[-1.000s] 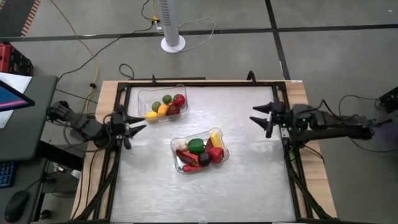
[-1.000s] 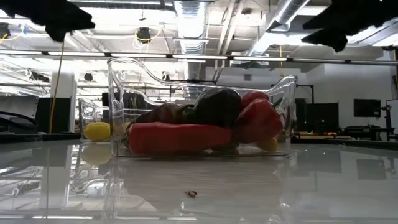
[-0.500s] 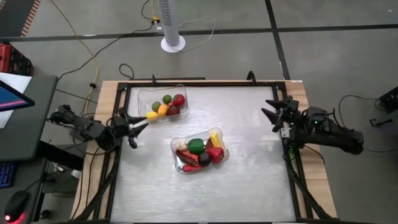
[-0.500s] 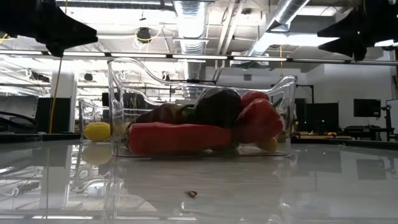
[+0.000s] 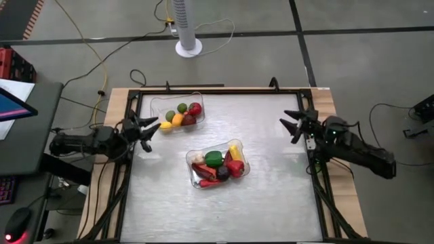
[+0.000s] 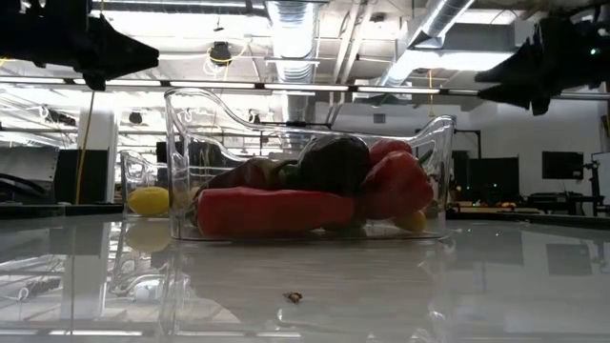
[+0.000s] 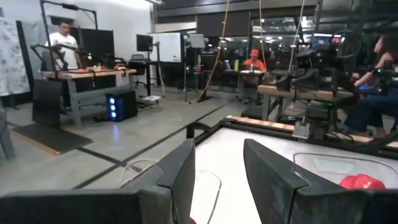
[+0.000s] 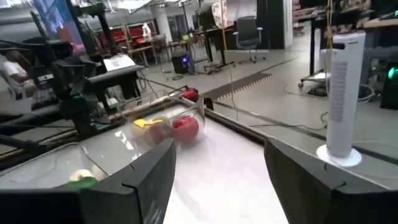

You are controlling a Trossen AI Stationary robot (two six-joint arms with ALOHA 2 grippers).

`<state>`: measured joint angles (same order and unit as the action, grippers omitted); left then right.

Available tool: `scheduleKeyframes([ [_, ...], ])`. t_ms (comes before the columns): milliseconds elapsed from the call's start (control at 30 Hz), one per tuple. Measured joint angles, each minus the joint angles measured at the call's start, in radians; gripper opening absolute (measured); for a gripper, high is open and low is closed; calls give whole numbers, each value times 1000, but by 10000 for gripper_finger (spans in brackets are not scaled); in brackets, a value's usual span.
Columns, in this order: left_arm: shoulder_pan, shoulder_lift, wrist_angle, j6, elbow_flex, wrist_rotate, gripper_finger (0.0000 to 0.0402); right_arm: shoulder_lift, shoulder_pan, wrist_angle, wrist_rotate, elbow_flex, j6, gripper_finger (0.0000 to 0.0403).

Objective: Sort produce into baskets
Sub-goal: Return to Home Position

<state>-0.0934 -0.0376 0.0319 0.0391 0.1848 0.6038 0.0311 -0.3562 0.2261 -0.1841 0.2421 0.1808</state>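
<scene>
Two clear baskets hold all the produce I can see. The far-left basket [image 5: 178, 112] holds yellow, green, orange, red and dark pieces. The middle basket [image 5: 218, 165] holds a green pepper, a yellow piece, several red pieces and a dark purple one; it fills the low view [image 6: 305, 171]. My left gripper [image 5: 152, 134] is open and empty in the air at the table's left edge, near the far-left basket. My right gripper [image 5: 287, 126] is open and empty in the air near the right edge. Each wrist view shows its gripper's fingers apart, left [image 7: 217, 177] and right [image 8: 217, 186].
A black frame [image 5: 224, 89] runs around the steel table top. A white fan [image 5: 188, 27] stands on the floor beyond the far edge. A laptop [image 5: 13, 105] sits left of the table. People sit at benches in the room behind [image 7: 252, 62].
My left gripper has drifted a little toward the far edge and turned toward the far-left basket. My right arm has swung its elbow toward the near edge, so its gripper now points slantwise toward the far left. Both grippers stay open. The baskets and produce have not moved.
</scene>
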Motion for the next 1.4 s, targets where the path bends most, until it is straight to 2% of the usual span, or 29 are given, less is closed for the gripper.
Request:
scheduleKeyframes([
  [300, 141, 0, 23, -33, 0, -126, 123, -1, -121, -13, 104, -55, 14, 256],
  [467, 144, 0, 105, -76, -11, -125, 123, -22, -131, -3, 104, -89, 14, 246],
  [800, 143, 6, 22, -100, -116, -129, 123, -29, -101, -238, 113, -224, 48, 224],
  [1000, 143, 6, 29, -104, -120, -140, 123, -28, -85, -267, 110, -232, 31, 218],
  [1133, 143, 5, 43, -85, -120, -83, 123, -28, -84, -267, 99, -232, 31, 216],
  [1267, 143, 5, 78, -147, -119, -11, 123, -29, -84, -268, 76, -232, 78, 217],
  [1400, 143, 5, 79, -181, -119, 6, 123, -29, -84, -268, 78, -232, 81, 216],
])
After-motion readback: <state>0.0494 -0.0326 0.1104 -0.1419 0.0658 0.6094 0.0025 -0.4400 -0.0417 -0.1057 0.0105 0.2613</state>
